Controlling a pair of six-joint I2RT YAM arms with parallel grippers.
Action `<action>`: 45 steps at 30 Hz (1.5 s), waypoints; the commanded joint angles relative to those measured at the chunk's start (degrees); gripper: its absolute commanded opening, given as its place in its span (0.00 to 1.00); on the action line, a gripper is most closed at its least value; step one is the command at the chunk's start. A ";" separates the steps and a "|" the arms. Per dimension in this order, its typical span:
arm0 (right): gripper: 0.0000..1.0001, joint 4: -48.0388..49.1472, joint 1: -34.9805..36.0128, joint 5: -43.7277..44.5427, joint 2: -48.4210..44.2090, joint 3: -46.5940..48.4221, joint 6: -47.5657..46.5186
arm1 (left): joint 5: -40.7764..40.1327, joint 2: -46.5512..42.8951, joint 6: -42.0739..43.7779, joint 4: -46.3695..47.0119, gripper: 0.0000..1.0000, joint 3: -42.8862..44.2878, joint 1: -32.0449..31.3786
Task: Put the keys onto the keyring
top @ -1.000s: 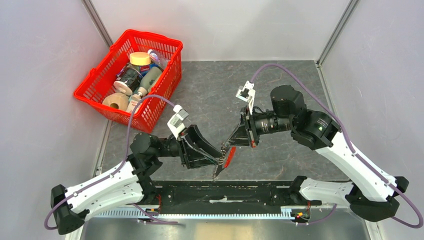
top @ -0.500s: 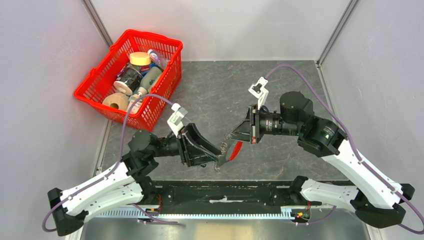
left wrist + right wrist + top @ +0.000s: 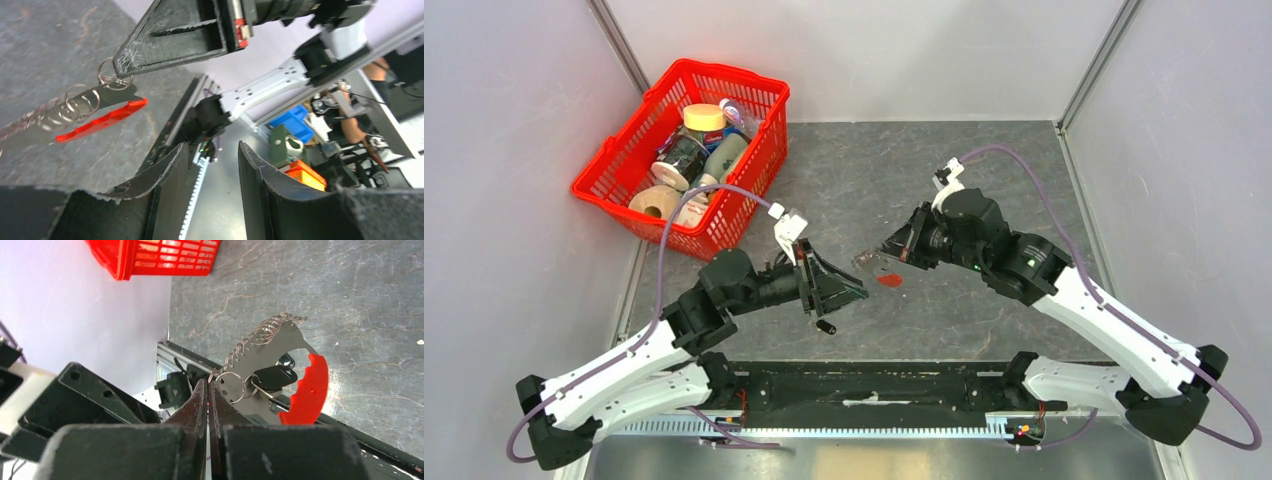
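Note:
The keyring (image 3: 265,352) is a flat silver plate with a row of wire rings and a curved red tag (image 3: 307,390). It hangs above the table. My right gripper (image 3: 208,381) is shut on one of its rings. A key (image 3: 272,376) with a black head hangs from a ring beside the tag. From above, my right gripper (image 3: 880,248) holds the keyring (image 3: 879,270) just right of my left gripper (image 3: 854,293). In the left wrist view my left gripper (image 3: 211,147) is open and empty. A small dark piece (image 3: 826,327), perhaps a key, lies below it.
A red basket (image 3: 614,180) full of bottles and tape rolls stands at the back left of the grey table. A black rail (image 3: 874,385) runs along the near edge between the arm bases. Walls close in the table's left, back and right.
My left gripper and the keyring have come apart. My right arm has lowered the keyring, and the wrist has turned. The small dark piece now lies on the table.

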 commanded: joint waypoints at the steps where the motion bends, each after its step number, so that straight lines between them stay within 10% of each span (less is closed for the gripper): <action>1: 0.00 4.52 0.36 6.46 2.08 0.01 5.99 | -5.63 1.33 7.60 -5.76 0.48 3.58 0.07; 32: 0.00 -6.59 0.62 7.15 13.59 11.56 25.43 | -21.04 3.28 32.73 -2.55 0.41 1.67 0.07; 45: 0.00 -6.69 0.62 3.75 17.10 15.29 26.06 | -20.70 3.41 40.02 6.57 0.53 -1.65 0.03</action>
